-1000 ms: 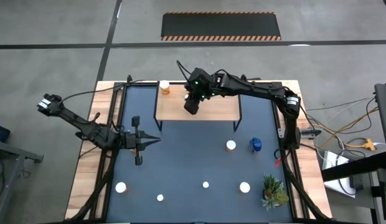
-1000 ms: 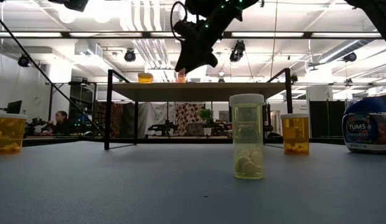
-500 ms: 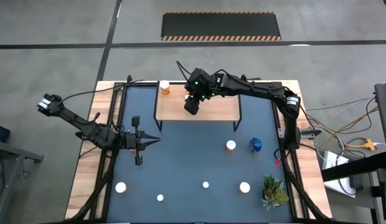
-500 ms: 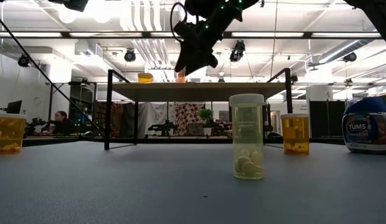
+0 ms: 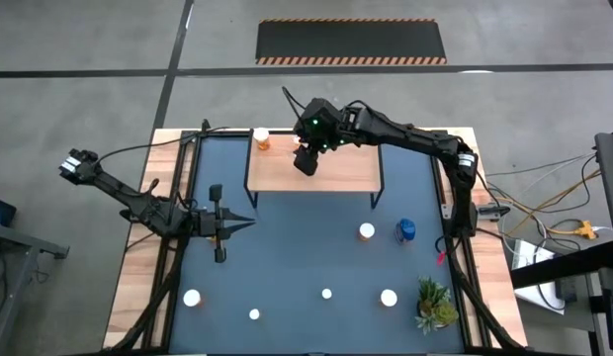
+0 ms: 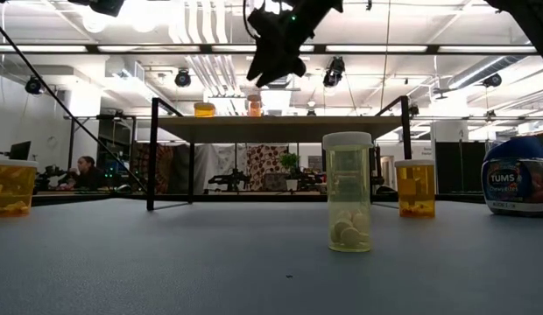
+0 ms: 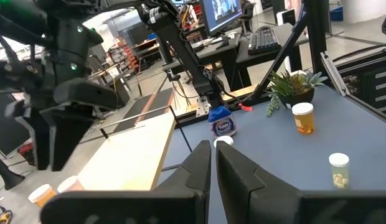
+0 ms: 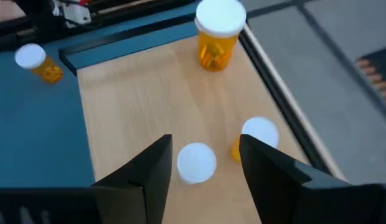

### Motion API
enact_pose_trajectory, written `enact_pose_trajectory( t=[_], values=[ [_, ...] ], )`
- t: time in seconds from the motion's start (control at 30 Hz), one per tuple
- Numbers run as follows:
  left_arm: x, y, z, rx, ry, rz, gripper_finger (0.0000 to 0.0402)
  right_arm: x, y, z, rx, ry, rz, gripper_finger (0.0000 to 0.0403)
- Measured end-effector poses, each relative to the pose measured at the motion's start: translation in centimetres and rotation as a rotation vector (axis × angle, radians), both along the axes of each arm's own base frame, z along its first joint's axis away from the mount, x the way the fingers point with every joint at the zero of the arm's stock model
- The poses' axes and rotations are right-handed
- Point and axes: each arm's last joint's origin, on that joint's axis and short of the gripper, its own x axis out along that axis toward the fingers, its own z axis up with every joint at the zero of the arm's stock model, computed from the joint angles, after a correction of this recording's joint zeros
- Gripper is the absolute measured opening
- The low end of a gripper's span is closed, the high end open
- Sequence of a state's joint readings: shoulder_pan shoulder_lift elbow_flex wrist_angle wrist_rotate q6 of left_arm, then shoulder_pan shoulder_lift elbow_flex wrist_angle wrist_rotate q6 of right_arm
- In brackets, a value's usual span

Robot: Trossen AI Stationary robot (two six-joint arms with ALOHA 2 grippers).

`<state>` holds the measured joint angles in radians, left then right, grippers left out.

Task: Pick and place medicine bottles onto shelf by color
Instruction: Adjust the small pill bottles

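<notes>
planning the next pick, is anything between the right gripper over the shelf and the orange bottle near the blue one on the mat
Nothing visible blocks it. The right gripper, open, hangs above the shelf; the orange bottle stands on open mat beyond the shelf's front edge, the blue bottle beside it.

The one readable text is the brand name "TUMS" in white letters on the label of the blue bottle, which stands on the table mat near its right edge. A line of smaller print under the brand name is too small to make out. The same blue bottle shows in the left wrist view, its brand name readable there too.
</notes>
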<state>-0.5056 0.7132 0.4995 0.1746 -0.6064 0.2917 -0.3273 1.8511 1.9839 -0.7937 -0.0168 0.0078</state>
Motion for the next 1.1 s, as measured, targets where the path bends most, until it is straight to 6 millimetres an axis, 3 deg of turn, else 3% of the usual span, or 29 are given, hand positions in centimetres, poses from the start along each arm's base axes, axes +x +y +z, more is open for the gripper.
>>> enact_pose_trajectory(
  t=[0.17, 0.43, 1.1],
  values=[
    [0.0, 0.0, 0.0, 0.0, 0.0, 0.0, 0.0008, -0.1, -0.8, -0.1, -0.142, 0.038, -0.004, 0.0125],
    [0.0, 0.0, 0.0, 0.0, 0.0, 0.0, 0.0008, 1.0, -1.9, -1.8, -0.176, 0.039, 0.01, 0.0016],
    [0.0, 0.0, 0.0, 0.001, 0.0, 0.0, 0.0008, 1.3, -2.6, -3.5, -0.2, 0.053, -0.025, 0.0013]
  ],
)
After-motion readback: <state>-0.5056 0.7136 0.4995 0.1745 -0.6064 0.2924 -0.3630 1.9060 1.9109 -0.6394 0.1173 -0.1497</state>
